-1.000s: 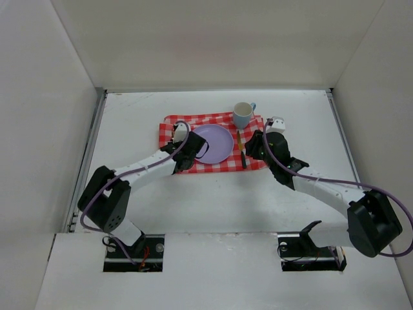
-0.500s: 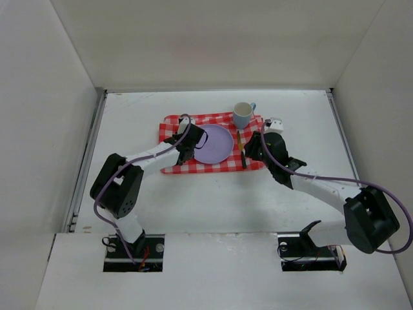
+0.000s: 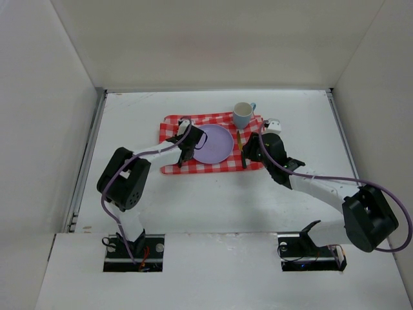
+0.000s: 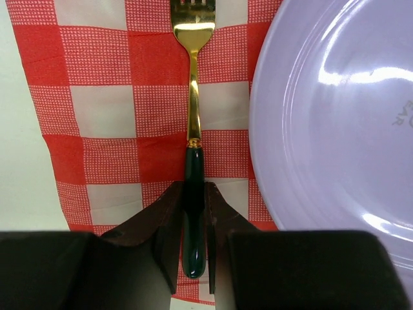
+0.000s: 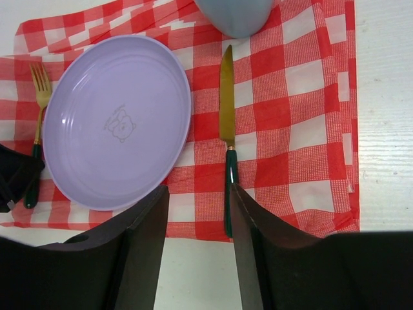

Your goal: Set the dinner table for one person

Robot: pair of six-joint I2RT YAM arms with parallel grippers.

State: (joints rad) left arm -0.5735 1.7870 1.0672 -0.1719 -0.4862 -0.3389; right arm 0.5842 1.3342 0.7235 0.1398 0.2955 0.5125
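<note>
Left gripper [image 4: 193,197] moved farther beside plate [image 4: 335,129], clamped on fork [image 4: 192,97] handle

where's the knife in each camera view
Top external: the knife lies on the checked cloth, just right of the purple plate.
Left wrist: not in view.
Right wrist: near the centre, running up the picture, right of the plate.
Shared landmark: the purple plate, which also fills the right side of the left wrist view.
</note>
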